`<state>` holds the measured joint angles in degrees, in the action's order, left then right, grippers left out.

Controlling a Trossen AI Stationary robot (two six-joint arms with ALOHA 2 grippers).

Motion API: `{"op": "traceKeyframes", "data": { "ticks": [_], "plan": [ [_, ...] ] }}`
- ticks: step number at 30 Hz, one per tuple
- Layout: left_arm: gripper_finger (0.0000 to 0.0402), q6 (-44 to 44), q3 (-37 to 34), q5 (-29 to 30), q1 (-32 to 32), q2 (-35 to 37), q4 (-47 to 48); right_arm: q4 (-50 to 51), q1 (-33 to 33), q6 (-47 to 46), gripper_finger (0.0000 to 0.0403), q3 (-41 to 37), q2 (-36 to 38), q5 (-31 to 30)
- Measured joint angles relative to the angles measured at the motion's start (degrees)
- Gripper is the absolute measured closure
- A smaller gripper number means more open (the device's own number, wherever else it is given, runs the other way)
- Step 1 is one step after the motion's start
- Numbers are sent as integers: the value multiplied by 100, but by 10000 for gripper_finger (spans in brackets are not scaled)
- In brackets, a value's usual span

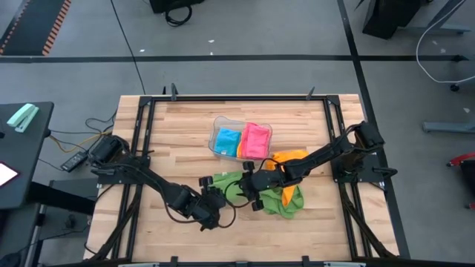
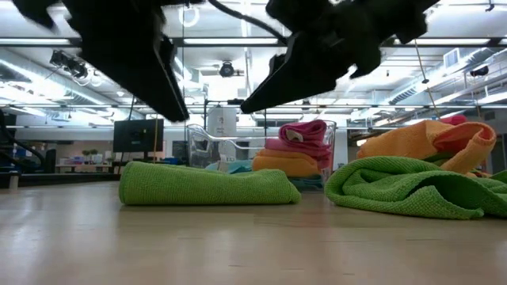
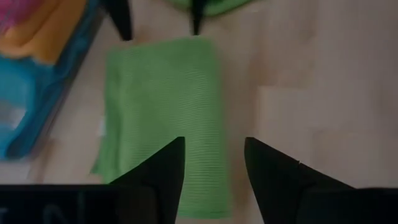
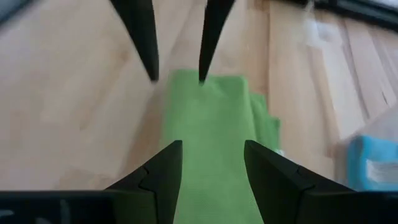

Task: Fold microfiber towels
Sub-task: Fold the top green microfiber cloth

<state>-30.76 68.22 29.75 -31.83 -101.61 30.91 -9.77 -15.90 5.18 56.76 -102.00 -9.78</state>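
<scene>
From above, the folded green microfiber towel (image 1: 226, 185) is mostly covered by the two dark arms meeting over it, so its shape is hard to read there. The left wrist view shows it plainly: a neat oblong fold (image 3: 163, 118) lying flat on the pale wooden bench (image 3: 311, 93), directly beneath and ahead of the left gripper (image 3: 214, 163), whose jaws stand apart with nothing between them. The right gripper (image 4: 212, 165) faces it from the opposite end, jaws likewise parted and empty, over the same fold (image 4: 208, 134); each wrist view catches the other arm's fingertips at the far end of the towel.

Only the low view shows height: both grippers hang above the fold (image 2: 207, 185), clear of it, their upper parts cut off by the frame. It also shows a crumpled green towel (image 2: 412, 188) beside the right gripper, with a rumpled orange towel (image 2: 432, 142) behind it.

Beyond the jaws sits a clear plastic tray (image 1: 220, 122) holding folded blue (image 1: 227, 141) and pink (image 1: 255, 140) towels.
</scene>
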Motion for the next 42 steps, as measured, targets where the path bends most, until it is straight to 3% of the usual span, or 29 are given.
{"op": "traceKeyframes", "data": {
  "ticks": [5, 14, 26, 31, 36, 42],
  "plan": [
    [228, -324, -40, 54, 167, -144, -59, 11, 295, 162, 221, -1, -132, 0],
    [235, -709, -52, -346, 199, -716, 23, 208, 490, 183, 221, -1, -458, 186],
    [240, -700, 6, -396, 161, -675, 103, 677, 494, -153, 221, 28, -555, 94],
    [241, -473, 271, -404, 143, -543, -31, 811, 446, -353, 221, -20, -196, -29],
    [224, 116, 337, -374, 139, -631, -421, 881, 449, -501, 221, -3, 272, -71],
    [169, 575, 335, -279, 179, -768, -488, 1029, 320, -552, 221, 4, 657, -88]
  ]
}}
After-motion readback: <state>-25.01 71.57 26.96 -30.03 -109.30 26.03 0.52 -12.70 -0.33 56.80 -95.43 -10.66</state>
